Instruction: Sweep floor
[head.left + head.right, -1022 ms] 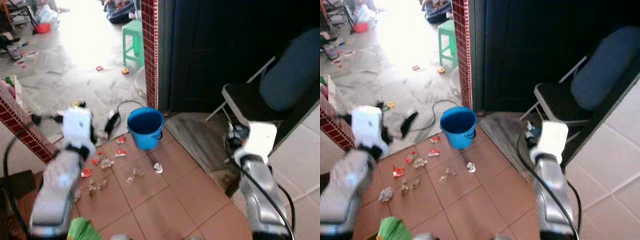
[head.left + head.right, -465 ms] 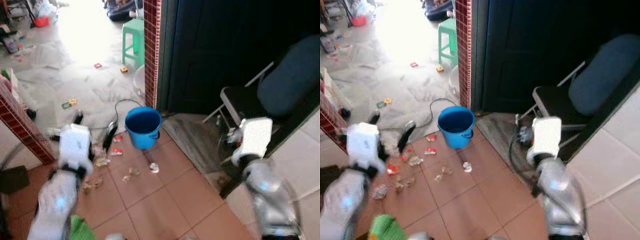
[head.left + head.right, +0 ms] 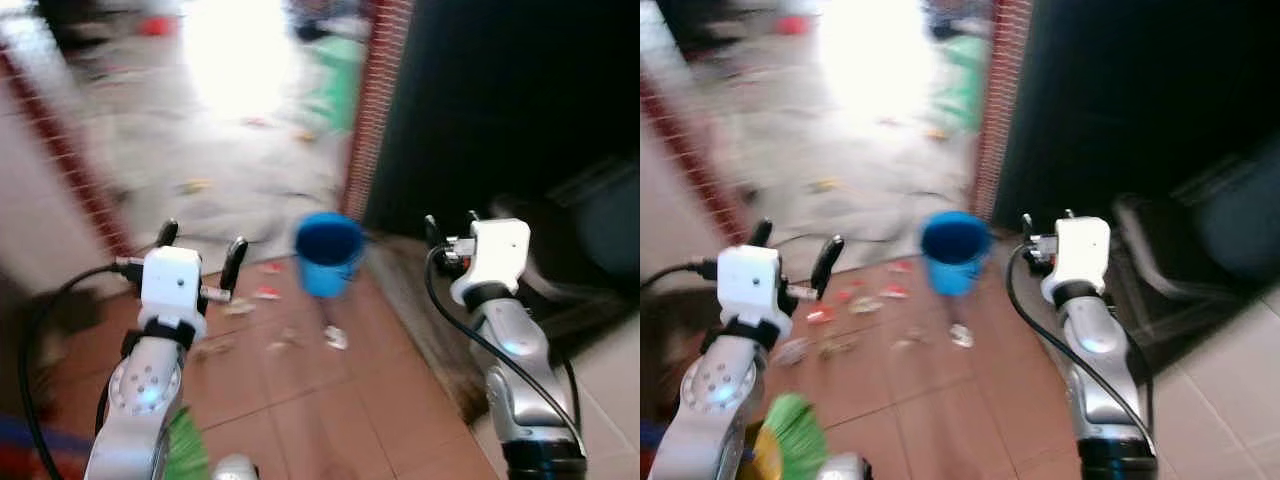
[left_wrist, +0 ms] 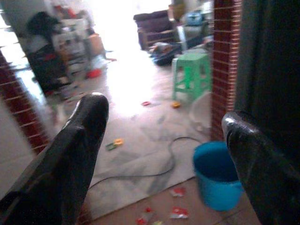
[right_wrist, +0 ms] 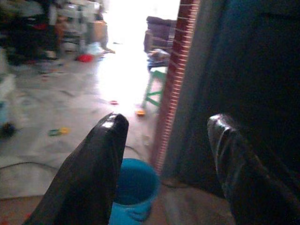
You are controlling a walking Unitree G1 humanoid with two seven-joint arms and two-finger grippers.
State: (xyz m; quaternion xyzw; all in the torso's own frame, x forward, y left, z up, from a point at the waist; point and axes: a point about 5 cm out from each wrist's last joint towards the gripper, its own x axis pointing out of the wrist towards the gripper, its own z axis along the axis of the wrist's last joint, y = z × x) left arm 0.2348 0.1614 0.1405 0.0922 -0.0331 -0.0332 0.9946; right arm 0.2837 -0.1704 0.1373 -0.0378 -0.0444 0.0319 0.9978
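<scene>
litter (image 3: 262,294), blurred, beside blue bucket (image 3: 329,251).

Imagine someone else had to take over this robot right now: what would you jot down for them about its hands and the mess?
Left gripper: open, empty, raised over the tiled floor.
Right gripper: open, empty, raised beside the dark doorway.
Blue bucket: upright on the floor ahead, near the brick pillar.
Litter scraps: scattered on the tiles before the bucket.
Green broom bristles: low by the left arm, not held.
Done: nothing swept. Left: take the broom, gather the scraps.
</scene>
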